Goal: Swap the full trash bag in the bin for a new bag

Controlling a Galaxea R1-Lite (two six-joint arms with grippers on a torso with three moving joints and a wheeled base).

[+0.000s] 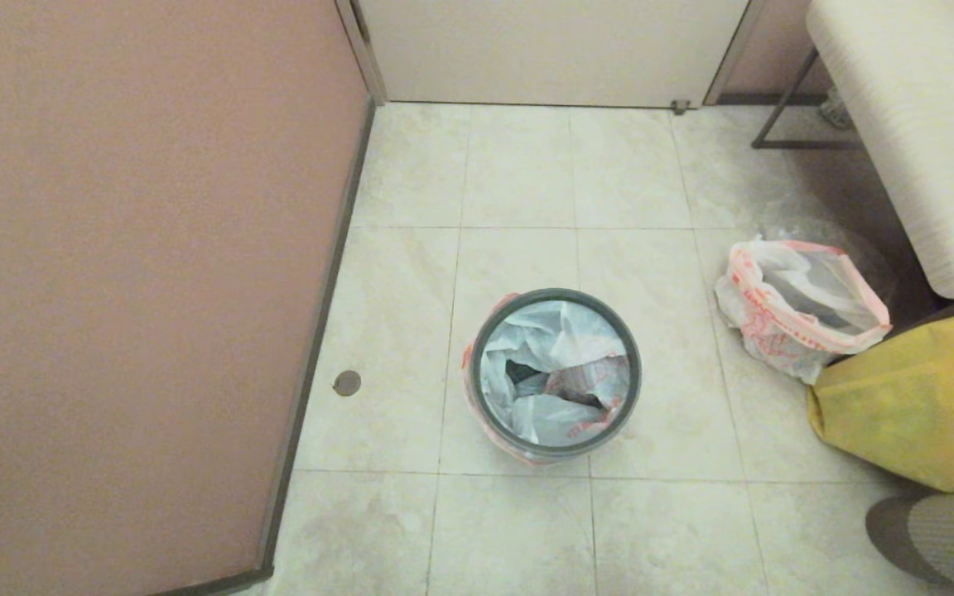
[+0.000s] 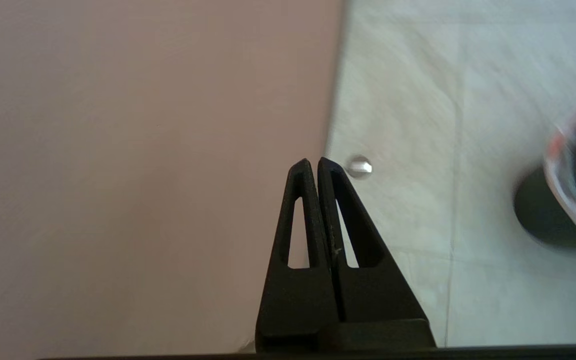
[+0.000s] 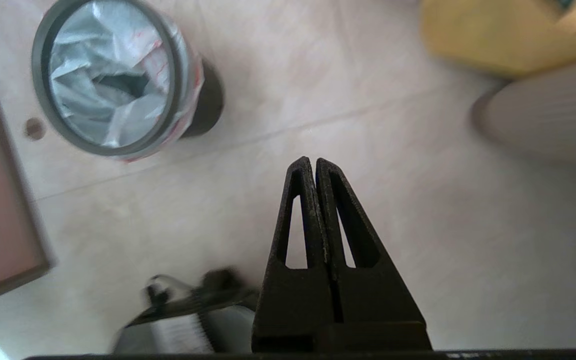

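The bin (image 1: pixel 554 374) stands upright on the tiled floor with a white bag (image 1: pixel 556 377) tucked inside it and the grey hoop (image 1: pixel 477 348) seated on its rim, red-printed plastic folded over the outside. The full trash bag (image 1: pixel 800 310) sits on the floor well apart from the bin, just beside a yellow bag (image 1: pixel 916 406), its mouth open. Neither arm shows in the head view. The left claw (image 2: pixel 313 161) is pinched tight with nothing in it, over the floor by the pink wall (image 2: pixel 143 175); the bin lies off to one side of it, near. The right claw (image 3: pixel 311 160) is likewise pinched tight and empty, above bare tiles; the bin lies ahead of its tips and off to the side. To my eye the swap looks finished, and neither claw is clearly the nearer.
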